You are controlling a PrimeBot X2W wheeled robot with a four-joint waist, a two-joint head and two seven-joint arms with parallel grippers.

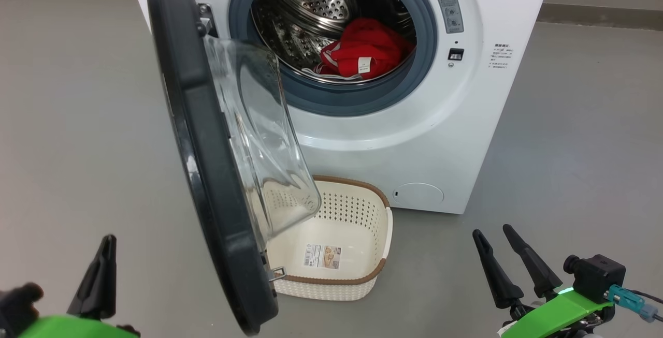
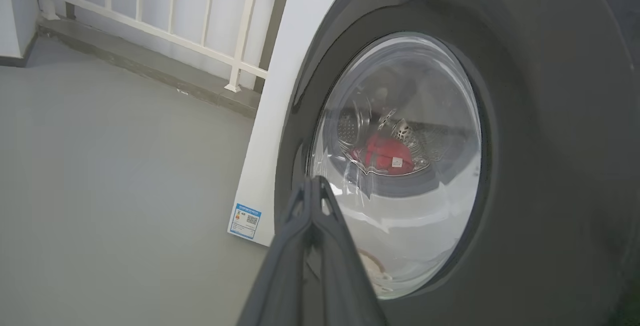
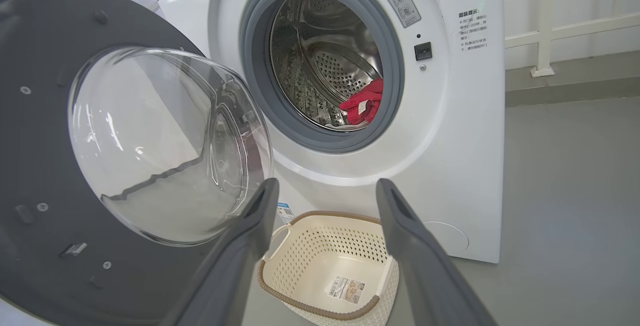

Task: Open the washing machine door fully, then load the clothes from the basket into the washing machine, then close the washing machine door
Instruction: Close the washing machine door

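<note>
Jaws pressed together on the left gripper (image 2: 314, 186), nothing between them; tips point at the outer face of the door (image 1: 207, 182), apart from it in the head view. Jaws spread wide on the right gripper (image 1: 492, 232), empty, low right, touching nothing. Door stands open, angled out from the washing machine (image 1: 440, 136). Red clothes (image 1: 365, 48) lie inside the drum (image 1: 311, 1). Basket (image 1: 336, 279) sits on the floor (image 1: 570, 146) below the opening, just beside the door, sticker (image 1: 322, 256) showing on its bottom.
</note>
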